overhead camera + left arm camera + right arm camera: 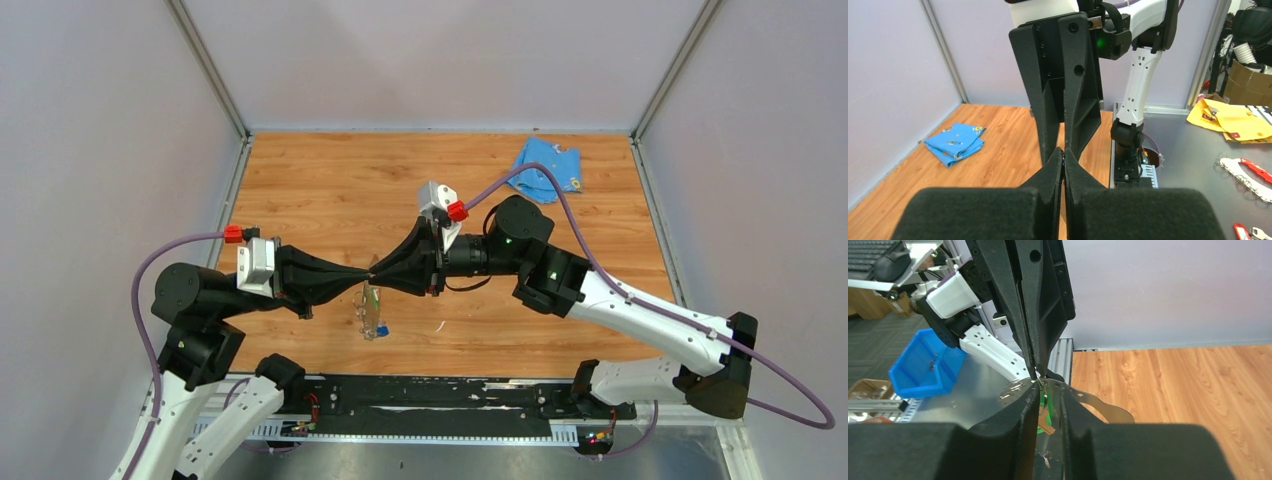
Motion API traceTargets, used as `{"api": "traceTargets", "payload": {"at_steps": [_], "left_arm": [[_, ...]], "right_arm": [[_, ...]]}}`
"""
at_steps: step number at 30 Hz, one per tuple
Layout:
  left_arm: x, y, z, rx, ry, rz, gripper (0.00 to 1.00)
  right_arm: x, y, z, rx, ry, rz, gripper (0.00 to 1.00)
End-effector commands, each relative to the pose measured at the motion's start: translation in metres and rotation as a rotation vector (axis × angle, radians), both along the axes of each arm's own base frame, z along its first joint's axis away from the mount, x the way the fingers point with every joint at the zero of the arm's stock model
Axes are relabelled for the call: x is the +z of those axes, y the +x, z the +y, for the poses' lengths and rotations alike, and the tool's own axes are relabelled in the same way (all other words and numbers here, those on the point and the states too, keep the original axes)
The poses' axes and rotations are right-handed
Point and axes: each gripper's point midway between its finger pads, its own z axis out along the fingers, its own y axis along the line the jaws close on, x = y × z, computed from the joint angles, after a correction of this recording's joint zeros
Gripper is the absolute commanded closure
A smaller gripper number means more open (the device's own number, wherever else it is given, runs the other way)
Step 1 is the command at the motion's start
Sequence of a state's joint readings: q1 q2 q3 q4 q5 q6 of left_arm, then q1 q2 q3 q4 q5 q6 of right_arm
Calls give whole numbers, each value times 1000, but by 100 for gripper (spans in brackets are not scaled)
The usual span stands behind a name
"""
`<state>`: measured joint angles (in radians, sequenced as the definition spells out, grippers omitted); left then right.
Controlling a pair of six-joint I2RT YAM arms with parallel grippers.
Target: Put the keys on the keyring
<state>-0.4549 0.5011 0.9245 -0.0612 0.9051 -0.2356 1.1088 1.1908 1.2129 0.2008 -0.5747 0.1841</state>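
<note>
**Step in hand:** you are working the green key [1043, 410] at the keyring [1098, 405]. Both arms meet tip to tip over the near part of the table [330, 180], and the keyring hangs just below the meeting point.

1. **Left gripper [1064, 162]:** the jaws are pressed fully together. In the right wrist view its tip sits on the top of the grey band. Judge it to be pinching the keyring and holding it off the wood.
2. **Right gripper [1047, 390]:** the jaws stand narrowly apart around the top of the keyring, with the green key hanging below the tips. You cannot tell whether the pads bear on the keyring or only bracket it.
3. **Blue key [382, 330]:** it shows in the top view at the lower end of the hanging band. You cannot tell whether it is threaded.
4. **Light-blue cloth [548, 168]:** it lies at the far right, well apart from the work. Disregard it.

**Next move, as judged:**
- Secure the keyring by its top with the right gripper.
- Let go with the left gripper while the right arm holds the band steady.
- Use small, slow motions, because the band is thin and may spring or twist
</note>
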Motion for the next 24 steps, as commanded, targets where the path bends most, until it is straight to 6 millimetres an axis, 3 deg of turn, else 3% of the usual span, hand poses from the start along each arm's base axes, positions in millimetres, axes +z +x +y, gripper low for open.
{"api": "traceTargets", "payload": {"at_steps": [1,6,8,13,17,20,22,24], "left_arm": [[15,-5,3,4,-23,-60,100],[7,-2,2,9,-6,-53,100],[6,-1,2,11,-4,-50,100],[4,0,2,17,1,-53,100],[-8,8,3,55,59,-48,98],[-24,14,6,84,154,-60,62],[-33,16,8,84,214,-59,55],[-38,17,8,77,269,-59,55]], "right_arm": [[18,-2,-2,31,60,-4,82],[20,-4,-2,46,81,7,89],[19,-5,-2,54,77,9,99],[14,-1,-3,51,52,56,100],[9,5,-7,37,-40,98,100],[-5,8,-11,9,-171,106,100],[-21,11,-17,-16,-278,116,100],[-29,13,-22,-30,-350,112,100]]}}
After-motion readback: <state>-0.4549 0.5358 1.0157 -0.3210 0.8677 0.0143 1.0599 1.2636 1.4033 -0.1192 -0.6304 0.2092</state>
